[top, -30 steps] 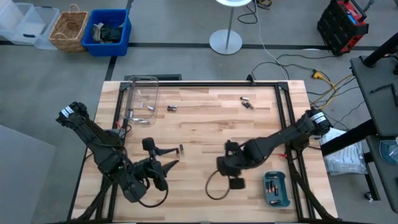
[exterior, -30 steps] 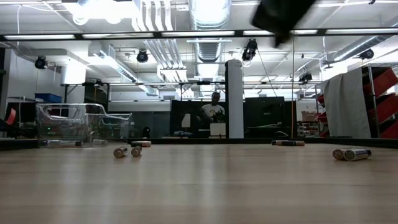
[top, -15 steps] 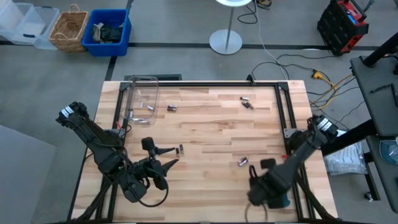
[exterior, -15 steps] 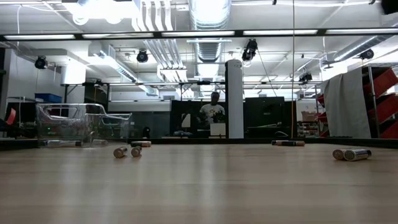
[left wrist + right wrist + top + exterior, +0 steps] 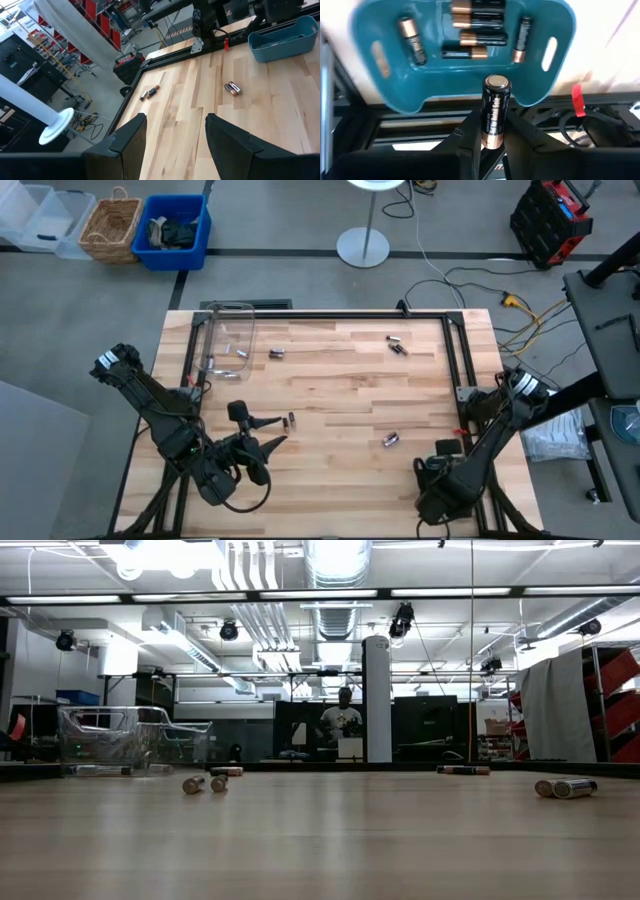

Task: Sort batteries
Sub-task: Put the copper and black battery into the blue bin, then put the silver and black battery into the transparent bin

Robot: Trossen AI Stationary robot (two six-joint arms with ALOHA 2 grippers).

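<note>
The right gripper hangs over the teal tray at the lower right of the high view, where the arm hides the tray from above. Half a second ago it was nearly there; a second ago it sat low at the centre of the table. So the carry from the table centre to the tray looks all but finished, and what remains is the release.

In the right wrist view its fingers are closed tight on a black-and-copper battery, held upright with its flat end showing. Six more cells already lie in the tray, among them a stacked group in the middle.

Loose cells are still out on the wood. A pair lies right of centre in the high view, and it was uncovered only when the right arm left. Another small pair lies at the upper right, two cells at the upper left beside the clear plastic box, and one sits just ahead of the left gripper.

The left gripper waits at the lower left in the same spot as before, its fingers spread apart with nothing between them.

Sorting seems partway done, with several pickups left.
</note>
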